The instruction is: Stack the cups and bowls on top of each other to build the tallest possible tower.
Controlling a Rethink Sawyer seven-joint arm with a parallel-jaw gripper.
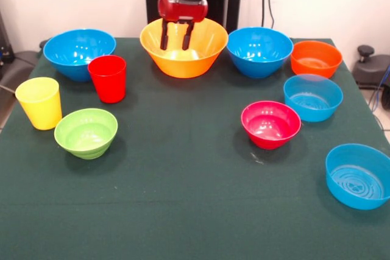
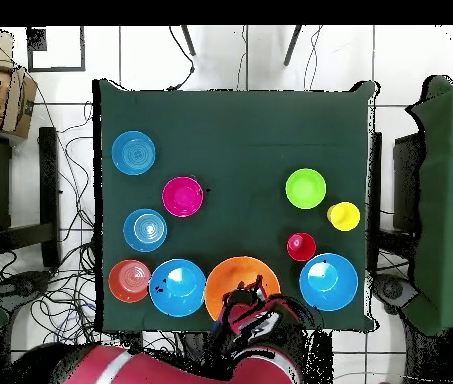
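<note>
The big yellow-orange bowl (image 1: 183, 47) (image 2: 240, 286) stands empty at the table's robot side; nothing is stacked on it. My gripper (image 1: 176, 45) (image 2: 247, 296) hangs over it with fingers open, tips inside the bowl, holding nothing. Deep blue bowls stand on either side (image 1: 79, 52) (image 1: 260, 51) (image 2: 328, 281) (image 2: 177, 287). The red cup (image 1: 108, 78) (image 2: 301, 246) and yellow cup (image 1: 39, 103) (image 2: 343, 216) stand upright by the light green bowl (image 1: 86, 132) (image 2: 305, 188). The orange bowl (image 1: 315, 58) (image 2: 129, 280), pink-red bowl (image 1: 270, 124) (image 2: 182, 196) and two paler blue bowls (image 1: 312, 97) (image 1: 359, 176) (image 2: 145, 229) (image 2: 133, 152) sit apart.
The dark green table (image 1: 183, 199) (image 2: 240, 130) has open cloth at its middle and along the side away from the robot. Cables and furniture lie on the tiled floor (image 2: 400, 60) around it.
</note>
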